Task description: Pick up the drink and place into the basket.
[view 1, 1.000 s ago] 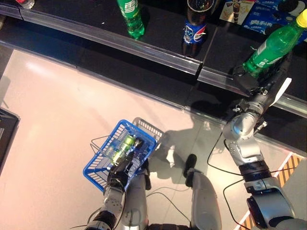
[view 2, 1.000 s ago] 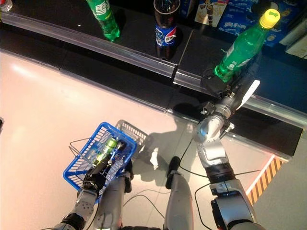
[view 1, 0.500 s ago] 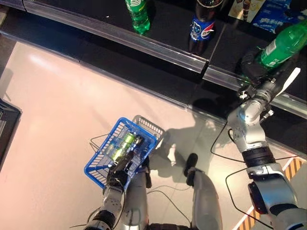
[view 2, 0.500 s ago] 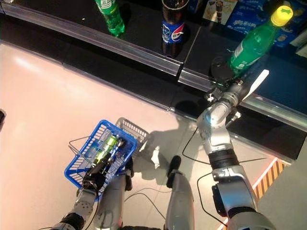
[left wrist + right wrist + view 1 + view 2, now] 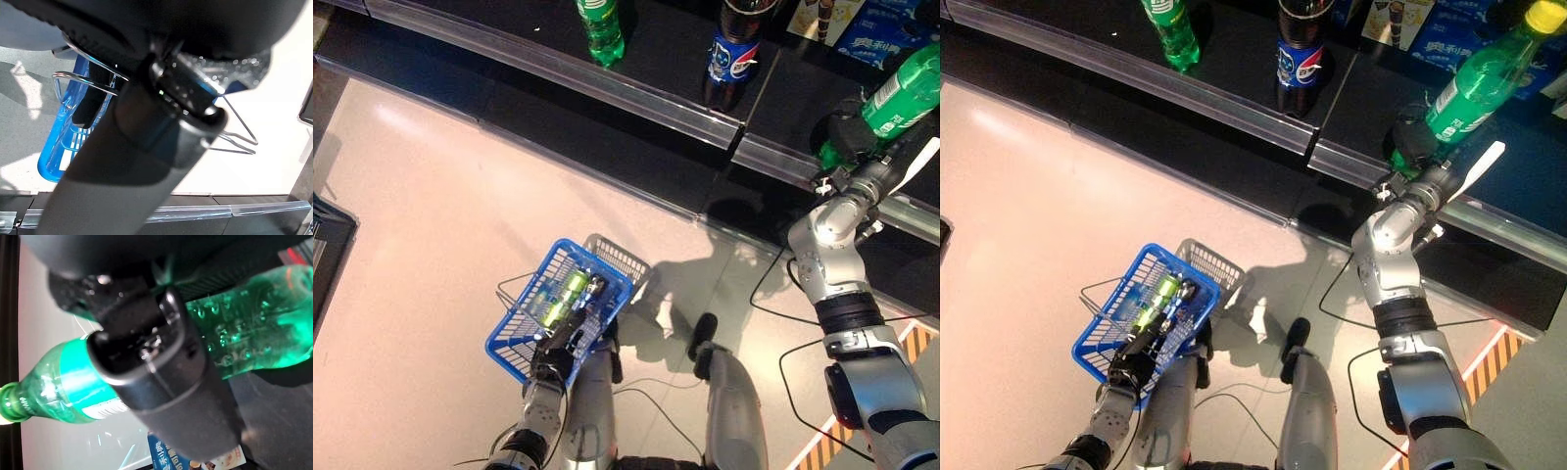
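Observation:
A green drink bottle [image 5: 904,90] with a yellow cap leans at the front of the dark shelf, upper right. My right hand [image 5: 847,135] is shut round its lower part, and the right wrist view shows the thumb [image 5: 161,372] lying across the green bottle [image 5: 249,333]. My left hand [image 5: 553,354] hangs low and is shut on the wire handle of the blue basket [image 5: 514,338]. Another green bottle [image 5: 564,294] lies inside that basket. In the left wrist view a dark finger [image 5: 93,103] hooks past the basket's handle [image 5: 88,81].
On the shelf stand a second green bottle [image 5: 600,24] and a dark cola bottle [image 5: 729,54], with blue snack boxes [image 5: 876,39] behind. A clear rail [image 5: 607,86] runs along the shelf's front edge. A dark object [image 5: 325,245] sits at the floor's left edge.
The whole picture has shifted, so the camera moved. My right hand has closed on the green bottle and sits at the same height against the shelf rail. The left hand and basket are unchanged.

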Available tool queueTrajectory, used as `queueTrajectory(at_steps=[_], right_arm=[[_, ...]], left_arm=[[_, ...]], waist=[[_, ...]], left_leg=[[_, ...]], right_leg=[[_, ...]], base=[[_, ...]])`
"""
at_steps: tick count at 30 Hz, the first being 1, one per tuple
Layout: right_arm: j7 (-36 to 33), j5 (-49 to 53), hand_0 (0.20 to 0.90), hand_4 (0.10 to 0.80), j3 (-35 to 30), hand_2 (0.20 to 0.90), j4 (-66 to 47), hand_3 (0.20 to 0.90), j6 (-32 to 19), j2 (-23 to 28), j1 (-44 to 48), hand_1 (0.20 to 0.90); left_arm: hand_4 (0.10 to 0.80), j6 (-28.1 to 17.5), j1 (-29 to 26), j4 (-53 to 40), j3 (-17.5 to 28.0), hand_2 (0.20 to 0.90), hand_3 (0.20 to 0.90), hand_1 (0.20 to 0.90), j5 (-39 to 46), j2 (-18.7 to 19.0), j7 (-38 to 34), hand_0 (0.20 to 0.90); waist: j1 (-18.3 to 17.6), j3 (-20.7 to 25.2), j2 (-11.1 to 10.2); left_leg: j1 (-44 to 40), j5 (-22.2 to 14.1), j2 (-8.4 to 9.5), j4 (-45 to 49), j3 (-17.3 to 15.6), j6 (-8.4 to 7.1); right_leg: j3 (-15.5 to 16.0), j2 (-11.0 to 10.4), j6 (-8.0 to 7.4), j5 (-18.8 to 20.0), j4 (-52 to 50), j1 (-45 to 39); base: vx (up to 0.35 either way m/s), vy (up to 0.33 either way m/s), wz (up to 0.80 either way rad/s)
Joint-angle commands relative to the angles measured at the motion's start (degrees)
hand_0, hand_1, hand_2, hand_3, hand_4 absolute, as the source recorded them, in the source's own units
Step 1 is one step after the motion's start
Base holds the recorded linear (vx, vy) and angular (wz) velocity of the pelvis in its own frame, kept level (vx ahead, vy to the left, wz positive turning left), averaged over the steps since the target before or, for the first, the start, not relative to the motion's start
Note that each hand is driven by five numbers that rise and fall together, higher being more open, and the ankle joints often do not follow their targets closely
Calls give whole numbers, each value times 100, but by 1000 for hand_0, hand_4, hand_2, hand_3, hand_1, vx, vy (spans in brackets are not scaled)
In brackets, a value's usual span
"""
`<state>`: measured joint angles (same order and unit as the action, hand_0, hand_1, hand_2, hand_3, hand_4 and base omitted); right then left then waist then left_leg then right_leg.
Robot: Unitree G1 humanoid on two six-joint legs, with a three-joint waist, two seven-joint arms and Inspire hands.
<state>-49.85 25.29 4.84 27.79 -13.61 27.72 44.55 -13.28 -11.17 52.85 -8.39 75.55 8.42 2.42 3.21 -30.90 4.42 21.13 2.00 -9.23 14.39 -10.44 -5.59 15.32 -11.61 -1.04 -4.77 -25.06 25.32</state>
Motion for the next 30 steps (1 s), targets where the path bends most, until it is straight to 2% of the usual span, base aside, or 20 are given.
queueTrajectory(at_steps=[1, 7, 12, 13, 14, 15, 20, 24, 30], right_arm=[[-11, -472, 300, 100, -263, 300, -1080, 200, -668, 743, 475, 300], [172, -976, 300, 100, -417, 300, -2181, 200, -531, 557, 36, 300], [1136, -1394, 300, 100, -454, 300, -3602, 200, -665, 257, -680, 300], [1470, -1287, 300, 100, -418, 300, -3810, 200, -720, 218, -820, 300], [1470, -1287, 300, 100, -418, 300, -3810, 200, -720, 218, -820, 300], [1891, -1124, 300, 100, -375, 300, -4080, 200, -731, 179, -992, 300], [3078, -530, 300, 100, -56, 300, -4708, 200, -794, -11, -1298, 300], [3488, -331, 300, 100, 230, 300, -4949, 200, -714, -119, -1313, 300], [4114, 420, 300, 100, 683, 300, -5230, 200, -323, -210, -1356, 300]], left_arm=[[100, -741, 527, -867, 11, 300, 200, 300, 308, 381, 519, 300], [100, -996, 580, -1343, 254, 300, 200, 300, 459, 391, 659, 300], [100, -1246, 824, -2097, 553, 300, 200, 300, 365, 376, 1036, 300], [100, -1260, 884, -2238, 603, 300, 200, 300, 371, 385, 1129, 300], [100, -1260, 884, -2238, 603, 300, 200, 300, 371, 385, 1129, 300], [100, -1266, 965, -2441, 655, 300, 200, 300, 272, 407, 1219, 300], [100, -1246, 1167, -3294, 619, 300, 200, 300, 150, 510, 1485, 300], [100, -1264, 1171, -3732, 474, 300, 200, 300, -70, 583, 1433, 300], [100, -1143, 1208, -4637, 216, 300, 200, 300, -633, 816, 1336, 300]], waist=[[-22, 111, 33], [-86, 111, 18], [-187, 111, 2], [-204, 111, -7], [-204, 111, -7], [-208, 111, -24], [-156, 160, -68], [-98, 244, -84], [78, 453, -112]], left_leg=[[286, 230, -152, 1024, 429, -65], [219, 236, -167, 1140, 397, -69], [44, 304, -244, 1262, 307, -94], [-26, 332, -268, 1259, 287, -111], [-26, 332, -268, 1259, 287, -111], [-145, 355, -288, 1236, 263, -128], [-432, 425, -325, 1113, 181, -160], [-564, 493, -337, 1000, 163, -170], [-801, 559, -280, 792, 233, -191]], right_leg=[[-184, -46, -81, 230, 425, -348], [-211, -31, -53, 124, 287, -432], [-249, 0, -1, 4, 166, -647], [-252, 5, 3, -7, 184, -739], [-252, 5, 3, -7, 184, -739], [-253, 8, 5, -14, 226, -885], [-221, 9, 16, -2, 367, -1211], [-175, 20, 30, 27, 452, -1372], [-52, 23, 29, -11, 593, -1733]], base=[[-9, 70, 0], [-7, 56, 1], [-8, 85, 0], [7, 46, -3], [15, 56, -3], [14, 43, -2], [-11, 46, -3], [2, 21, -2], [30, 23, 7]])
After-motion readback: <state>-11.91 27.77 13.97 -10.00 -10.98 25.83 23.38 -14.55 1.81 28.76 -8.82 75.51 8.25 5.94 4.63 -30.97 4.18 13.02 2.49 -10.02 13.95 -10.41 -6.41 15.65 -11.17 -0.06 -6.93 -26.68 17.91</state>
